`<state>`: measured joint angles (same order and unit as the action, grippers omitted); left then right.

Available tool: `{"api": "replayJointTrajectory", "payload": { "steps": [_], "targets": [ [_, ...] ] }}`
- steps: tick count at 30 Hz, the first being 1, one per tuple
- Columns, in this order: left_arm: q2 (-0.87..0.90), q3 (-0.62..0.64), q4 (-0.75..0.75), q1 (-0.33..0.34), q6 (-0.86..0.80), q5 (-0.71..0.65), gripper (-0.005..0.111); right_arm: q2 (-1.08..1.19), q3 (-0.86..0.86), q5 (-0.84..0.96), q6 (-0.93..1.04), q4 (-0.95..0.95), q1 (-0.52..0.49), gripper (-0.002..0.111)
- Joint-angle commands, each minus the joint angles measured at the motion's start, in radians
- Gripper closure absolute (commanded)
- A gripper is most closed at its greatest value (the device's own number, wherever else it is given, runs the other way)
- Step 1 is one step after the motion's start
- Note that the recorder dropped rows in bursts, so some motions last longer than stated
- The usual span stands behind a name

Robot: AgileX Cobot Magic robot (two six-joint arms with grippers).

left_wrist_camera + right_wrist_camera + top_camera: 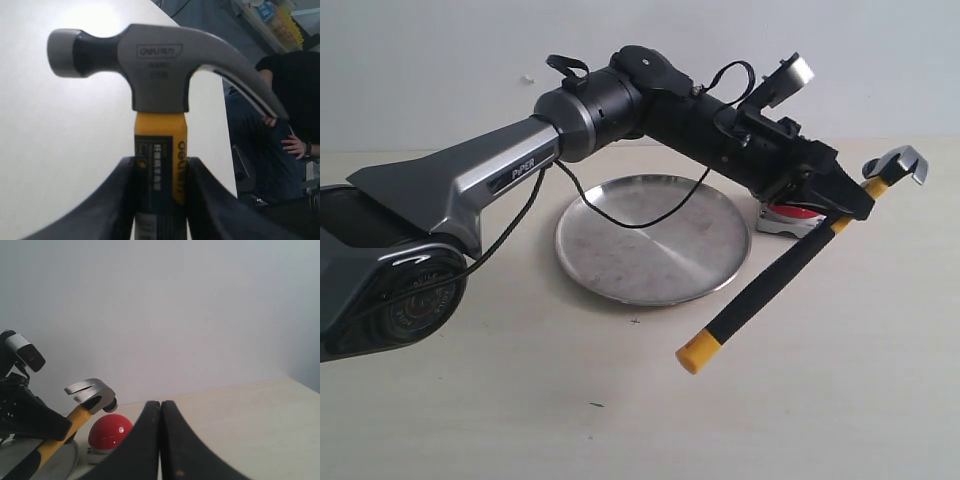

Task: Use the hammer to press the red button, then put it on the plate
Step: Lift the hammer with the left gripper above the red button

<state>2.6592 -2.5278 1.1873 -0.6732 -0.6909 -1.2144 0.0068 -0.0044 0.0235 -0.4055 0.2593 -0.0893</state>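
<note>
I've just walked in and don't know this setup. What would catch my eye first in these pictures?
First, the hammer, lifted off the table and slanting down to the right of the plate, with the left gripper holding it, jaws clamped on its yellow neck just below the head. Next, the glossy red button, by the plate's right edge and close to the hammer's head. The shiny plate sits mid-table with nothing on it.

Hammer [775, 282] held up, slanting, near the red button [798, 212] and plate [650, 250]
The hammer is off the bench [620, 400], its steel claw head high close to the button and its yellow handle end low near the plate's rim. The glossy red dome on its grey base sits just beside the round, flat silver plate.
</note>
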Motion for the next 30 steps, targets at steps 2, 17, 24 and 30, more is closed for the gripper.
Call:
{"api": "replayJointTrajectory", "payload": {
  "steps": [2,17,24,30],
  "targets": [
    [-0.030,-0.008,0.043,-0.004,-0.003,-0.007,0.107,-0.007,0.004,-0.006,0.009,0.007,-0.005,0.108],
    [-0.030,-0.008,0.045,-0.007,0.013,-0.007,0.107,-0.007,0.004,-0.006,0.009,0.003,-0.005,0.108],
    [-0.030,-0.008,0.045,-0.015,0.013,-0.007,0.107,-0.007,0.004,-0.006,0.009,0.001,-0.005,0.108],
    [-0.030,-0.008,0.023,-0.015,0.013,-0.007,0.107,-0.007,0.004,-0.006,0.009,0.002,-0.005,0.108]
  ]
}}
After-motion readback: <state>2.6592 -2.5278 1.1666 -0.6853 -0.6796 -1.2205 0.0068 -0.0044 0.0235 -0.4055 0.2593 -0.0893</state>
